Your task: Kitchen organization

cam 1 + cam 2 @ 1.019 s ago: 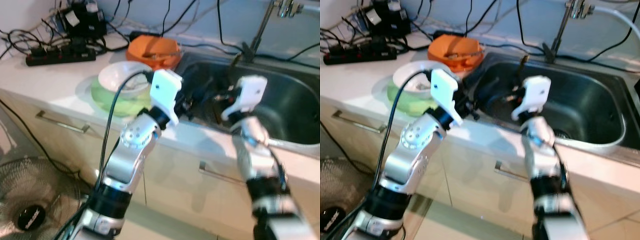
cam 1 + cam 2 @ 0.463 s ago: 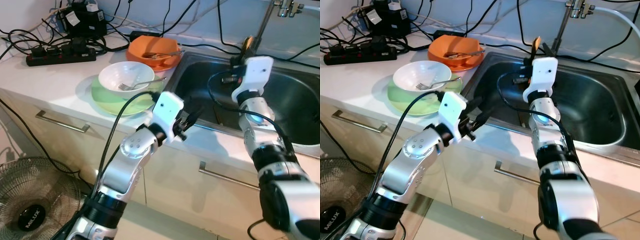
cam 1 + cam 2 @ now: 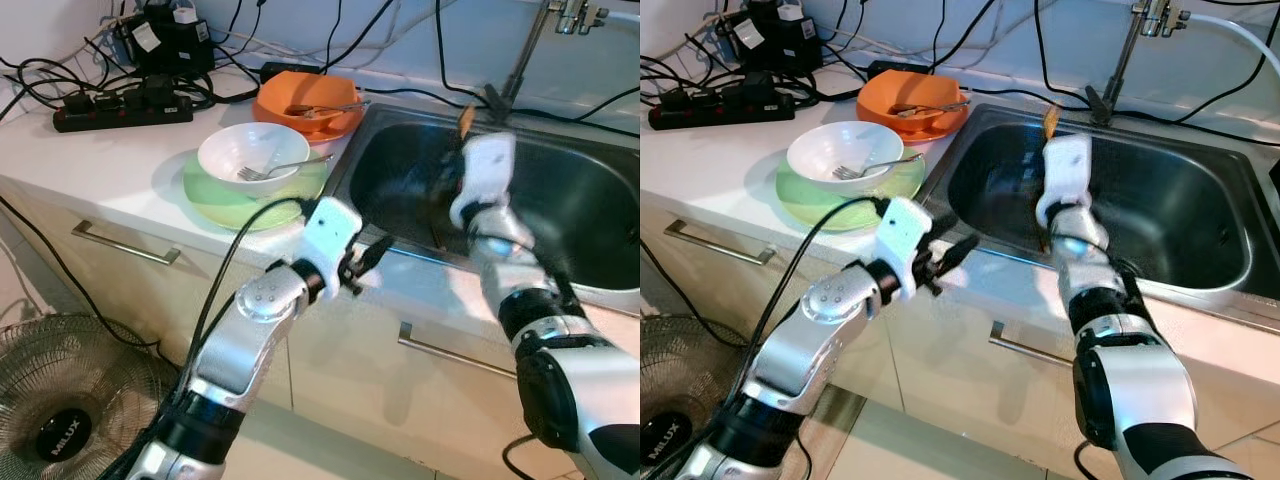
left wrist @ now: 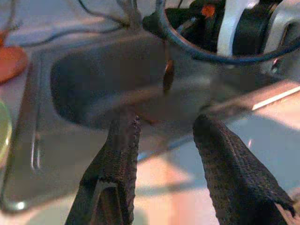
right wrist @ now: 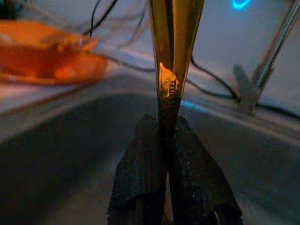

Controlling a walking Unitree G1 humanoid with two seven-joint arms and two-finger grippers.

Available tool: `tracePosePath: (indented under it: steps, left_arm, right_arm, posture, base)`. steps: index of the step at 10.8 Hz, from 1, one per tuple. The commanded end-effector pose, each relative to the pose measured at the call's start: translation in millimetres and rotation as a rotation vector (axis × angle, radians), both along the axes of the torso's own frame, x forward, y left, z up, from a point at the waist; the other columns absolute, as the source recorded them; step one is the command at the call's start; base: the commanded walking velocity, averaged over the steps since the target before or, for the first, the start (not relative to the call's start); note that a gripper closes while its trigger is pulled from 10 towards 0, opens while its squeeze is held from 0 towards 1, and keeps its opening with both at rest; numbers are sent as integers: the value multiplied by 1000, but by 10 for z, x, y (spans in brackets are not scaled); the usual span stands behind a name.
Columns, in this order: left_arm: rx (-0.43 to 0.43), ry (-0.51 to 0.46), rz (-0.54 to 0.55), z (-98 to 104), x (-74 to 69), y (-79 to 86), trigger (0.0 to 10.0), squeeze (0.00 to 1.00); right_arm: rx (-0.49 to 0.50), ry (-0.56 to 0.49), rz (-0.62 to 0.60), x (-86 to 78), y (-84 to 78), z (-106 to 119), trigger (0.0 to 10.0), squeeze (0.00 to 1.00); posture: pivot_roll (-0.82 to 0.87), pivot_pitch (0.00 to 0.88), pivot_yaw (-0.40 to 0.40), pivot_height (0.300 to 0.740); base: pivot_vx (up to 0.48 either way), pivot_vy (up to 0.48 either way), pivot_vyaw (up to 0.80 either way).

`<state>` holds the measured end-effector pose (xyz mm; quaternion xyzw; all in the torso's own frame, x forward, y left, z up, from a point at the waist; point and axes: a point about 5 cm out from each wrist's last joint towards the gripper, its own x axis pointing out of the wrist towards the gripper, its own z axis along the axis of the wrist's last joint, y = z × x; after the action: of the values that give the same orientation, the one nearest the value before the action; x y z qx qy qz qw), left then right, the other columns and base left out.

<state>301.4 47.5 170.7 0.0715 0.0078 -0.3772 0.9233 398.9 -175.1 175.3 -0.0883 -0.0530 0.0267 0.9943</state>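
My right gripper (image 5: pixel 165 125) is shut on the thin handle of a golden utensil (image 5: pixel 172 61). It holds the utensil upright over the steel sink (image 3: pixel 590 215), and the utensil's tip (image 3: pixel 466 120) pokes up above the white wrist housing. My left gripper (image 3: pixel 372 252) is open with nothing between its fingers (image 4: pixel 123 150). It hovers at the counter's front edge by the sink's near left corner. A white bowl with a fork (image 3: pixel 250 155) sits on a green plate (image 3: pixel 215 195) left of the sink. An orange bowl (image 3: pixel 305 100) holding a utensil lies behind them.
A faucet (image 3: pixel 520 60) rises behind the sink. A power strip (image 3: pixel 120 108) and tangled cables crowd the counter's back left. A floor fan (image 3: pixel 60 400) stands at lower left. Drawer handles (image 3: pixel 125 245) run below the counter.
My right gripper has swung left and lower over the sink, still holding the utensil. My left gripper has dropped toward the counter's front edge.
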Motion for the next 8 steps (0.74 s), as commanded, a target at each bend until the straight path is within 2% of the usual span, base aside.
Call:
tracePosePath:
  steps: [1,4,8]
  left_arm:
    - [9,17,-13,-10,-34,-6,10000,0]
    - [27,65,-2,-56,-67,18,10000,0]
    - [40,84,16,-74,-79,38,10000,0]
  right_arm:
    - [-13,8,11,20,35,24,10000,0]
    - [-43,92,7,-11,54,-152,10000,0]
    - [-62,169,11,-58,83,-327,10000,0]
  posture:
    - [245,53,-22,740]
    - [255,57,-28,740]
    - [258,66,-30,740]
  base:
    - [0,0,0]
    - [0,0,0]
    - [0,0,0]
